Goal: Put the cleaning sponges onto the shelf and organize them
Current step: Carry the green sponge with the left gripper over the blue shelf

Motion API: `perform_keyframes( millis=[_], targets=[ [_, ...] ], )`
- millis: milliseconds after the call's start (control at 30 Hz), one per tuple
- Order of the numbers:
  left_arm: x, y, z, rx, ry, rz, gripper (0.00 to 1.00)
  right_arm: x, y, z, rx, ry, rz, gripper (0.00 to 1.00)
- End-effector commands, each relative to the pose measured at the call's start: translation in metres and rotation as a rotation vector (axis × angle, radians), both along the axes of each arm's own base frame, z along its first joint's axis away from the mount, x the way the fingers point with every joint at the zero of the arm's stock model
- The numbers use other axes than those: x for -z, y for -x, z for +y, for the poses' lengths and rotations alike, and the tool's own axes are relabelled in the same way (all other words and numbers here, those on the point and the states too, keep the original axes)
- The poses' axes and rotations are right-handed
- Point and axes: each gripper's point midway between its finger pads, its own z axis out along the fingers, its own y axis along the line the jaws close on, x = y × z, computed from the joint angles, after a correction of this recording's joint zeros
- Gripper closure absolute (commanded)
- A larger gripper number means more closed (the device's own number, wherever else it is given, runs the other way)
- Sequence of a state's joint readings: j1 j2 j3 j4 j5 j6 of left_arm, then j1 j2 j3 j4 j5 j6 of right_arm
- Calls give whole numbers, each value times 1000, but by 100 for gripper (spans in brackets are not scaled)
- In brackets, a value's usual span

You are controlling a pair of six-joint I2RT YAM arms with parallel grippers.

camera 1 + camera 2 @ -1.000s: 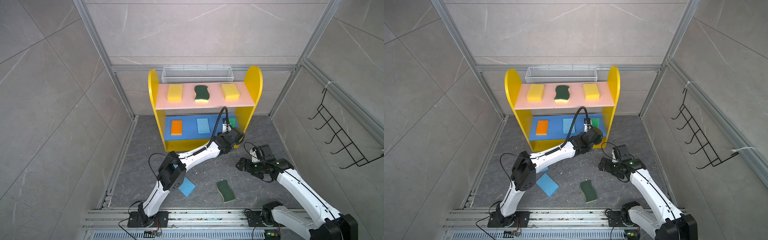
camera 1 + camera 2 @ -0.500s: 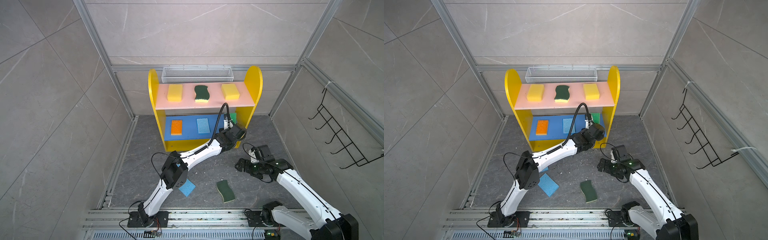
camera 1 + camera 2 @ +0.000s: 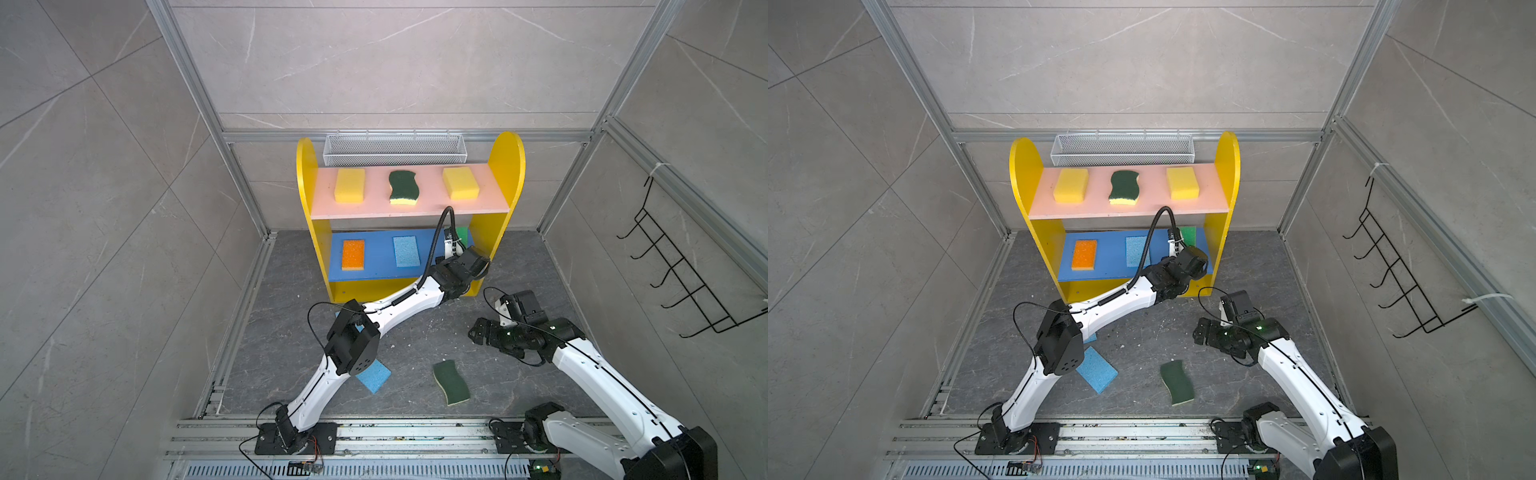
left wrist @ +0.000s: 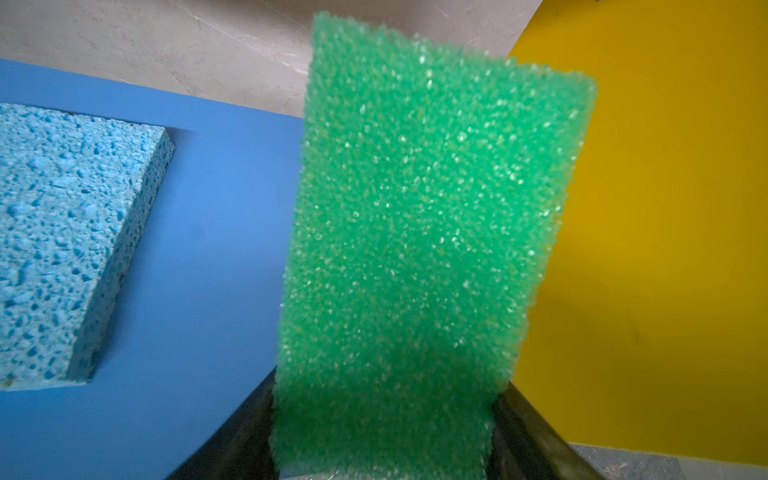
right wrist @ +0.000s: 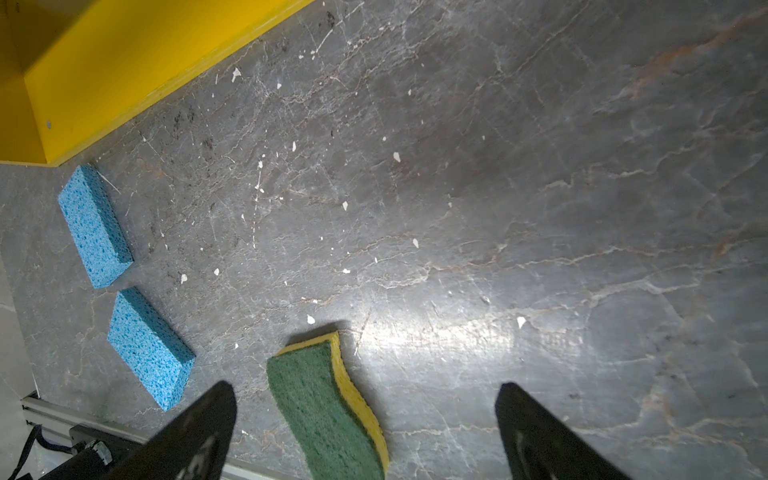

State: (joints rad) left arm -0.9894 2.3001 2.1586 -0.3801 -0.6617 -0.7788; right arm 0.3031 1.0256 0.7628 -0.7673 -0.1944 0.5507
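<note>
The yellow shelf [image 3: 505, 166] holds two yellow sponges [image 3: 350, 185] [image 3: 460, 183] and a dark green scourer [image 3: 403, 187] on its pink board. An orange sponge [image 3: 353, 254] and a light blue one [image 3: 406, 251] lie on the blue board. My left gripper [image 4: 384, 415] is shut on a bright green sponge [image 4: 415, 228] [image 3: 461, 231], held over the blue board's right end beside the yellow side panel. On the floor lie a second scourer [image 3: 451, 381] [image 5: 328, 411] and two light blue sponges [image 5: 94, 224] [image 5: 150, 347]. My right gripper [image 5: 365, 399] [image 3: 482, 330] hovers open near that scourer, holding nothing.
A white wire mesh basket [image 3: 395, 149] sits behind the shelf's top. A black hook rack [image 3: 681, 270] hangs on the right wall. Aluminium posts frame the corners and a rail [image 3: 374, 436] runs along the front. The left arm's elbow [image 3: 353, 345] covers part of one floor sponge.
The left arm has carried the green sponge slightly deeper into the shelf's middle tier. The right gripper has drifted a little leftwards, still open.
</note>
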Motion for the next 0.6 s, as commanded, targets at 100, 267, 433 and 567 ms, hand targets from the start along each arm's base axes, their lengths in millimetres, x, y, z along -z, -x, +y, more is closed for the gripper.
perform_keyframes(
  millis=[100, 267, 433, 567],
  targets=[
    [10, -10, -5, -24, 29, 10, 30, 0, 4, -4, 8, 20, 5, 1],
    [17, -10, -4, -33, 22, 25, 30, -1, 5, -3, 4, 22, 4, 1],
    [25, -10, -2, -45, 10, 35, 30, -2, 4, -3, 6, 24, 3, 1],
    [27, -12, -1, -53, 11, 37, 29, -2, 4, -3, 4, 25, 1, 1]
  ],
)
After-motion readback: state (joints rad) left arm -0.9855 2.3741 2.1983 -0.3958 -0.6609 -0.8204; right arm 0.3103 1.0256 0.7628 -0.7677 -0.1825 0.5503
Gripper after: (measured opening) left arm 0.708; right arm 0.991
